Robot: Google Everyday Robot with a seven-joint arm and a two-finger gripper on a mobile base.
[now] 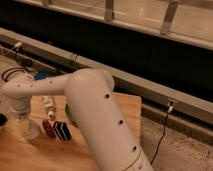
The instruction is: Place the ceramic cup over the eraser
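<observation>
The white ceramic cup [30, 131] stands on the wooden table [50, 155] near its left side. My gripper [23, 123] hangs from the wrist down at a slant at the cup's rim, right at or in its mouth. The eraser [62, 131], a black block with white stripes, lies on the table to the right of the cup and apart from it. My white arm sweeps from the lower right across the middle of the view and hides part of the table.
A small red object [48, 128] lies between cup and eraser. A white tube [48, 106] lies behind them, and a green bowl [68, 113] peeks out beside the arm. A dark object [2, 120] sits at the left edge. The table's right edge [138, 107] drops to speckled floor.
</observation>
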